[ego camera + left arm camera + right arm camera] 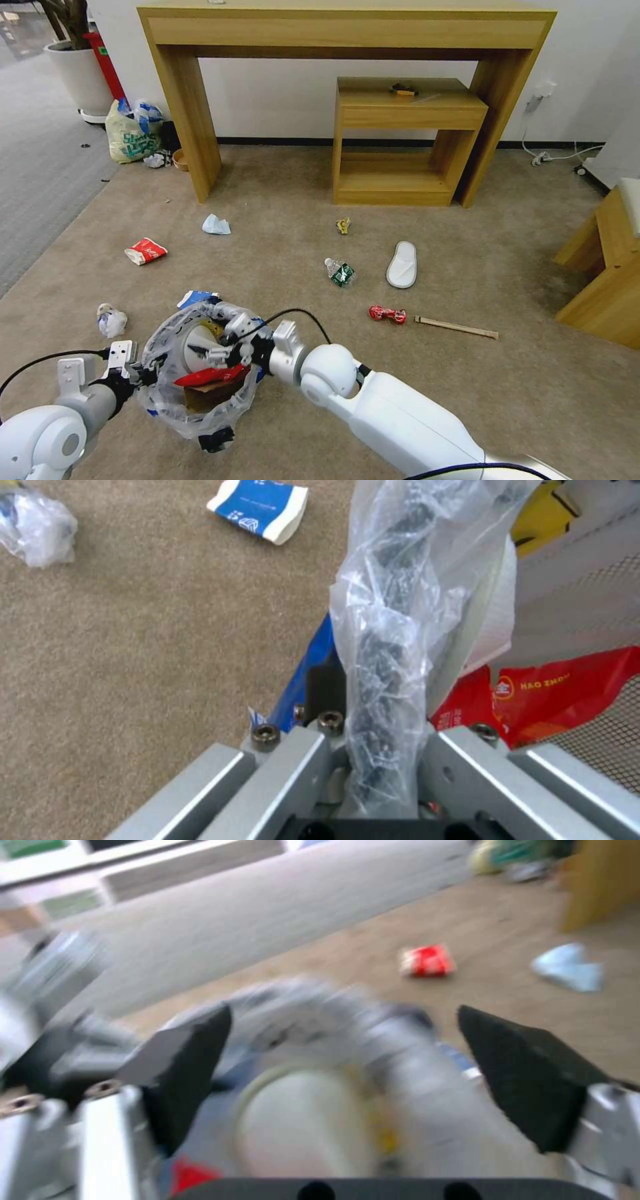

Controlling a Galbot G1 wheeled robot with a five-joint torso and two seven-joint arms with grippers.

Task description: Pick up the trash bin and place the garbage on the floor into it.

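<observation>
Trash bin rim in left tool

Trash bin: black, lined with a clear crinkly bag printed blue.
Carpet: tan.
Slipper: white.
Red wrapper: shiny red.
Crushed carton: red and white.
Blue carton: blue with white print and white edges.
Bottle: clear with a green label.
Tissue: pale blue-white.
Stick: light wood.
Shopping bag: yellowish, green print.
Right gripper fingers: black.
</observation>
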